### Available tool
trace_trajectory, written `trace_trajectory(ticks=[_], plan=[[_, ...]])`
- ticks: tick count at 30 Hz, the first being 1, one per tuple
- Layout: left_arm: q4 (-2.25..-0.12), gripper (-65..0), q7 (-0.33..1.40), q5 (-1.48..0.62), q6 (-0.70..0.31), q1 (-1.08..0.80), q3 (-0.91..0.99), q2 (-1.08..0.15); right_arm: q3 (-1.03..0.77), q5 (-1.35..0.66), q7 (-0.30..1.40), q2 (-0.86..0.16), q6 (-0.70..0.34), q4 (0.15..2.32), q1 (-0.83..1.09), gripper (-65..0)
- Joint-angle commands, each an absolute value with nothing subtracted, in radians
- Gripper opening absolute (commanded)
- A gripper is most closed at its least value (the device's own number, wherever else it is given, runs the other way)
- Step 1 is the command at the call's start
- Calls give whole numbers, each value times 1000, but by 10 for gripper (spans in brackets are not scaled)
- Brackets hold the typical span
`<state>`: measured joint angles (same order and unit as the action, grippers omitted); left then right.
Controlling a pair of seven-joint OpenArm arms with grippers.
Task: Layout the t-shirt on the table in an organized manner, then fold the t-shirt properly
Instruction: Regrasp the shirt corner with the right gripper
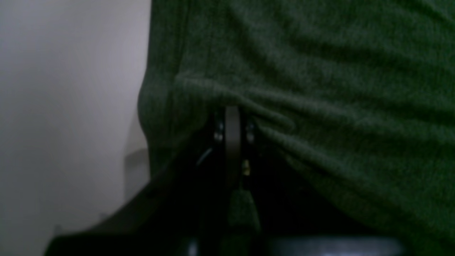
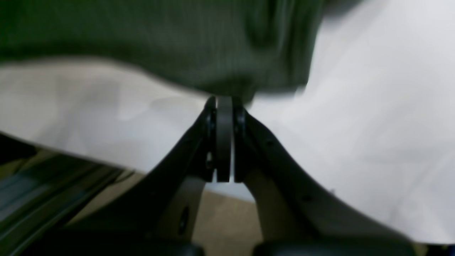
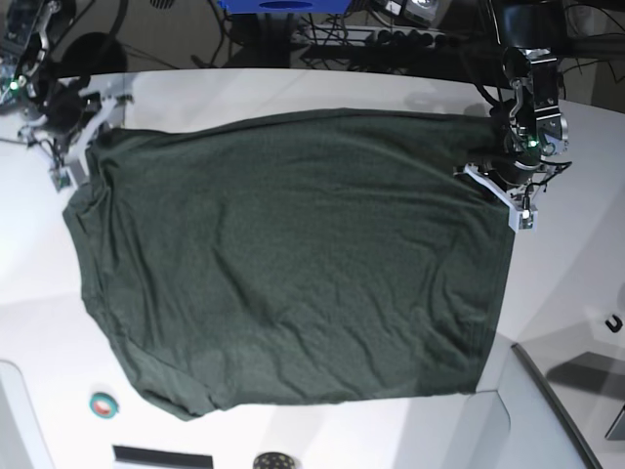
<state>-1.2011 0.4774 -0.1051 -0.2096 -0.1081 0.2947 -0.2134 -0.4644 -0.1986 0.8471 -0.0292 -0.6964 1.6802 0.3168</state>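
Note:
The dark green t-shirt [image 3: 293,254] lies spread out and wrinkly over the white table [image 3: 293,88]. On the right of the base view, my left gripper [image 3: 480,174] is at the shirt's far right corner. The left wrist view shows this left gripper [image 1: 233,115] shut, with the t-shirt [image 1: 320,89] bunched around its tips. At the far left corner sits my right gripper [image 3: 86,147]. The right wrist view is blurred, but the right gripper [image 2: 224,101] has its pads together just off the edge of the t-shirt [image 2: 177,42], just above the table [image 2: 373,124].
A small teal-ringed round thing [image 3: 103,404] lies near the front left edge, with a black strip [image 3: 161,456] and a dark round object [image 3: 273,459] at the front. A dark seam [image 3: 547,391] crosses the front right. Cables and a blue object [image 3: 283,5] lie beyond the far edge.

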Motion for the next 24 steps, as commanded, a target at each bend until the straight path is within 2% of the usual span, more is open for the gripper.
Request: trace_trajectory(ticks=[1, 3, 5, 9, 11, 17, 19, 22, 24], plan=[[-1199, -650, 527, -97, -223, -113, 289, -214, -458, -208, 849, -36, -698, 1695, 306, -636], [-1202, -650, 527, -97, -223, -113, 289, -214, -456, -208, 851, -36, -688, 1695, 298, -632], [-1202, -650, 527, -97, -223, -114, 292, -214, -475, -208, 845, -36, -625, 1695, 288, -585], [-1199, -650, 527, -97, -223, -120, 297, -214, -536, -208, 845, -36, -584, 1636, 225, -374], [-1196, -650, 527, -97, -223, -122, 297, -217, -541, -208, 845, -41, -584, 1575, 193, -314], [-1194, -650, 527, -97, -223, -124, 298, -223, -533, -209, 843, -65, -584, 1437, 147, -375], [-1194, -650, 527, -97, -223, -124, 298, -223, -533, -209, 820, -64, -585, 1422, 145, -438], [-1196, -650, 527, -97, -223, -122, 298, -223, -533, -209, 806, -61, -587, 1422, 145, -642], [-1194, -650, 527, -97, -223, -119, 298, -223, -533, -209, 822, -59, -587, 1445, 145, -636]])
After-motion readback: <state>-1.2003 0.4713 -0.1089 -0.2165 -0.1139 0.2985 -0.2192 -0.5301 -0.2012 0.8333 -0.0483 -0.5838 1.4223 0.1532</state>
